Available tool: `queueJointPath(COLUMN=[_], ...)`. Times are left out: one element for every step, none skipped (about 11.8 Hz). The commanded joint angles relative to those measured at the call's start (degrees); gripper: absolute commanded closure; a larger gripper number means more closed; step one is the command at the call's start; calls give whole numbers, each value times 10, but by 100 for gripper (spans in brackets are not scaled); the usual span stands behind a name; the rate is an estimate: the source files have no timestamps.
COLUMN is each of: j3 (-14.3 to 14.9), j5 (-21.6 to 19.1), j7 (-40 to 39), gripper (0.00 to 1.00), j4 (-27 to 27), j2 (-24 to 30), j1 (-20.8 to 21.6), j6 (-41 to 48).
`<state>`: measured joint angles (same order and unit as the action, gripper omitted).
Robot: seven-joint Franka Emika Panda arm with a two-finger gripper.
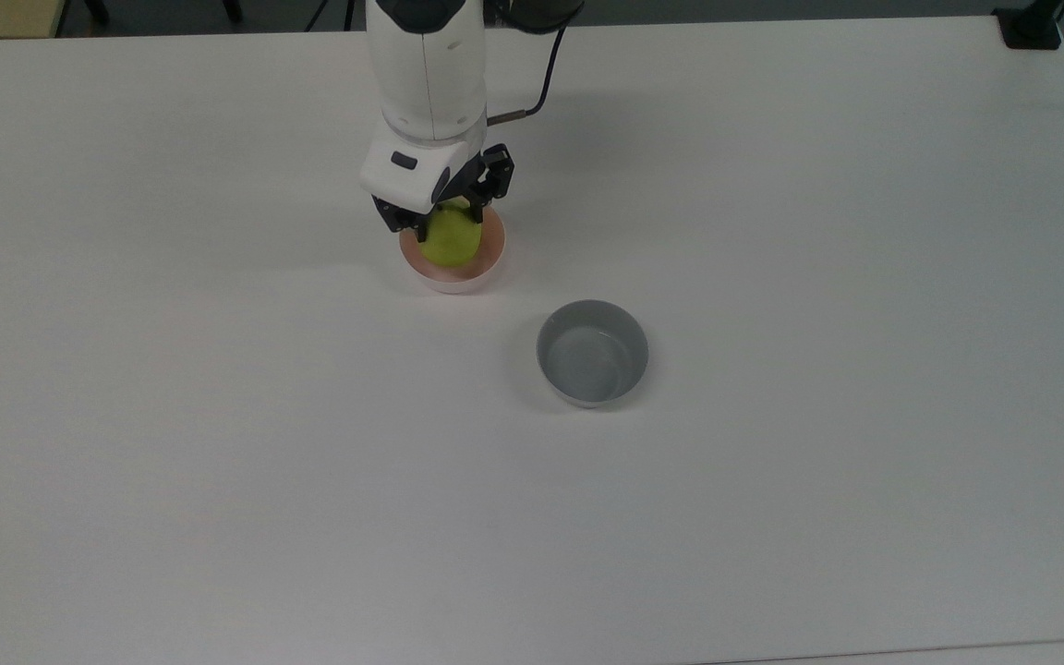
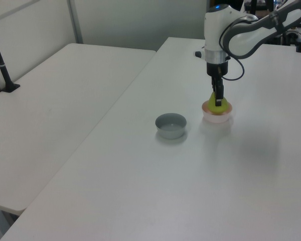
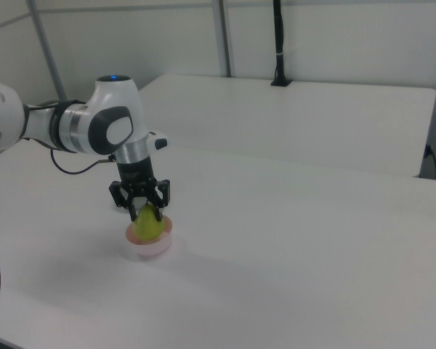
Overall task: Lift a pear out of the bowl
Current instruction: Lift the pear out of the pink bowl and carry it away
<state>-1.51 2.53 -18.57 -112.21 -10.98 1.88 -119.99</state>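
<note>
The yellow-green pear (image 1: 450, 238) (image 2: 216, 105) (image 3: 149, 225) hangs just above the pale pink bowl (image 1: 489, 258) (image 2: 216, 117) (image 3: 154, 248), its lower part still within the rim. My gripper (image 1: 444, 218) (image 2: 218, 101) (image 3: 142, 211) comes straight down from above and is shut on the pear's upper part, with black fingers (image 3: 162, 197) on either side. The pear's stem is hidden by the gripper.
An empty grey bowl (image 1: 592, 352) (image 2: 170, 125) stands on the white table (image 1: 772, 277) to the lower right of the pink bowl in the top view. A second white table (image 2: 65, 90) adjoins, with a black post (image 2: 1, 60) on it.
</note>
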Motion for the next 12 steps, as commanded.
queueJointPath(j3=[-5, -5, -5, -4, -2, 1, 1, 1, 1, 1, 1, 1], j5=[1, 1, 1, 1, 2, 5, 8, 9, 10, 11, 17, 22], j7=[14, 14, 14, 11, 5, -1, -18, -32, -52, -80, -100, -103], gripper=[90, 90, 90, 90, 90, 90, 90, 90, 90, 90, 90, 90], j4=[30, 42, 58, 73, 81, 84, 84, 85, 85, 85, 85, 85], j2=[31, 40, 44, 48, 50, 50, 48, 45, 42, 37, 27, 17], j1=[-4, -11, -14, -29, -44, -62, -85, -113, -138, -161, -179, -196], j6=[50, 62, 75, 90, 99, 101, 100, 96, 94, 93, 87, 69])
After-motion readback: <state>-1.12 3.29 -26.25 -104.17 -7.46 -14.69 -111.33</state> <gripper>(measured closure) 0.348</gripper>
